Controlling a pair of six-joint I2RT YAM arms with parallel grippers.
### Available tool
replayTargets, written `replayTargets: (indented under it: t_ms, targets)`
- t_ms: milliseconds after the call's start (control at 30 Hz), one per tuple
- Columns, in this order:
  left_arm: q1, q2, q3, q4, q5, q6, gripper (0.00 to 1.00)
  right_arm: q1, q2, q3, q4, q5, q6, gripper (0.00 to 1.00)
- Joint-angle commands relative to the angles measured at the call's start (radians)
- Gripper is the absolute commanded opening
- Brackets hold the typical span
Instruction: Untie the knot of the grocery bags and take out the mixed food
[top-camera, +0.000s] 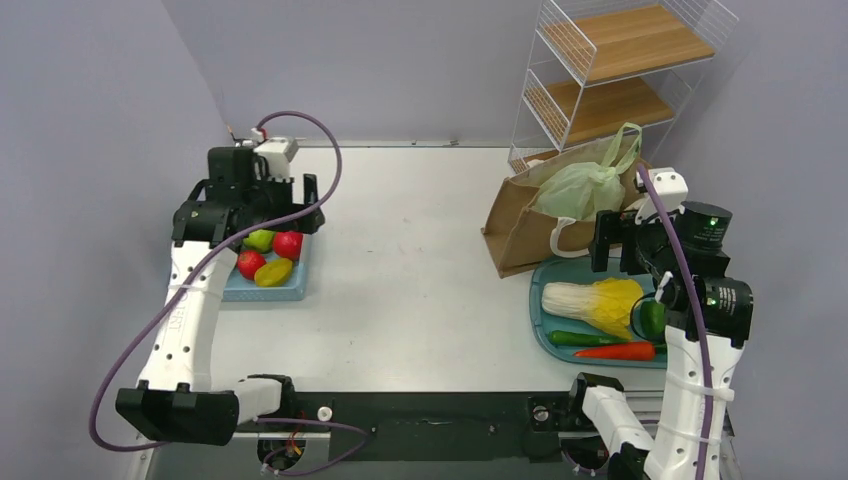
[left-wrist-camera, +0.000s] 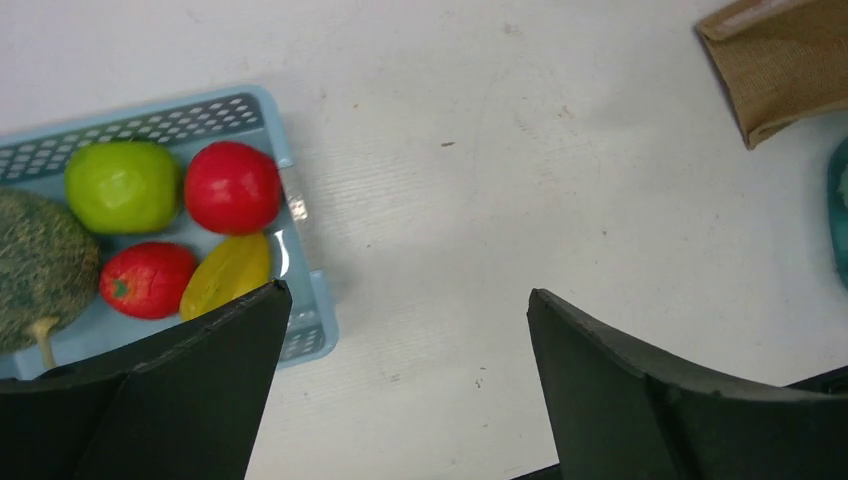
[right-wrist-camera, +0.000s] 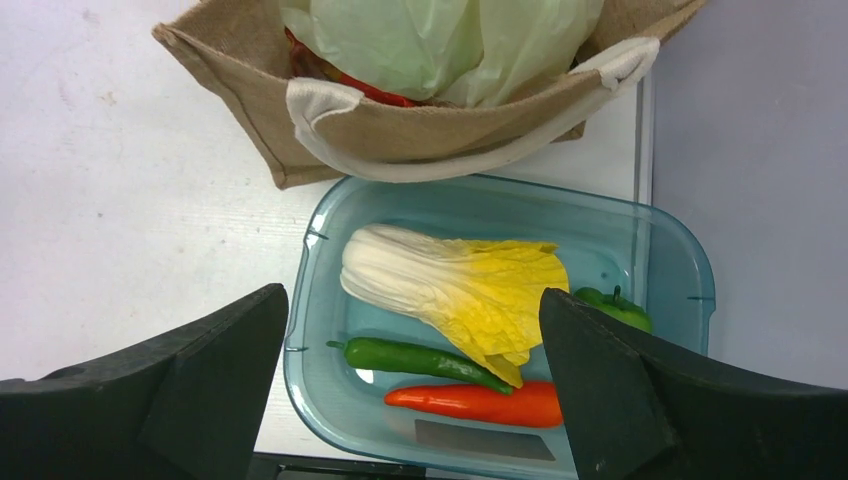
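Observation:
A brown bag (top-camera: 515, 228) with white handles (right-wrist-camera: 325, 105) stands at the right, and a pale green plastic bag (top-camera: 580, 188) sits inside it. The plastic bag's loop handles rise from the knot (top-camera: 612, 168). Beside the plastic a red piece of the food (right-wrist-camera: 372, 92) peeks out; the remaining food is hidden. My right gripper (right-wrist-camera: 415, 292) hangs open over the teal tray (right-wrist-camera: 320, 300), just in front of the brown bag (right-wrist-camera: 240, 60). Far to the left my left gripper (left-wrist-camera: 408, 292) is open above bare table, beside the blue basket (left-wrist-camera: 300, 250).
The teal tray (top-camera: 545, 335) holds a white-yellow cabbage (right-wrist-camera: 450, 285), a green chilli (right-wrist-camera: 415, 358), an orange carrot (right-wrist-camera: 480, 402) and a green pepper (right-wrist-camera: 615, 308). In the blue basket (top-camera: 300, 275) lie a green apple (left-wrist-camera: 122, 186), red fruits (left-wrist-camera: 232, 186), a yellow fruit (left-wrist-camera: 226, 274) and a melon (left-wrist-camera: 40, 262). A wire shelf (top-camera: 610, 70) stands behind the bag.

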Motion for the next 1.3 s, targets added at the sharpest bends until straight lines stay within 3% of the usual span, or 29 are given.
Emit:
replayTargets:
  t_ms: [0,133,233,333,467,667,900,1100,1267]
  targets:
    - [-0.180,0.059,0.062,0.139,-0.013,0.073,0.88,-0.002,0.016,0.056,-0.003,-0.042,0.036,0.93]
    - [-0.328,0.175,0.144,0.220,0.107,0.180,0.88,-0.016,0.022,0.078,-0.002,-0.047,0.056,0.93]
    - [-0.429,0.253,0.177,0.371,0.176,0.216,0.88,-0.030,0.021,0.093,-0.003,-0.044,0.066,0.92]
    - [-0.544,0.318,0.185,0.524,0.200,0.219,0.88,-0.050,0.016,0.097,-0.002,-0.050,0.072,0.92]
    - [-0.617,0.461,0.210,0.737,0.290,0.182,0.88,-0.093,0.012,0.089,0.001,-0.096,0.086,0.92]
    - [-0.662,0.625,0.284,0.926,0.447,0.104,0.88,-0.133,0.011,0.087,-0.001,-0.113,0.088,0.92]
    - [-0.667,0.753,0.312,0.998,0.605,0.098,0.88,-0.162,0.028,0.090,-0.006,-0.131,0.088,0.91]
    - [-0.668,0.813,0.314,1.084,0.607,0.093,0.88,-0.173,0.035,0.082,-0.010,-0.129,0.079,0.91]
    - [-0.664,0.839,0.347,1.061,0.602,0.113,0.88,-0.175,0.038,0.087,-0.026,-0.121,0.060,0.90]
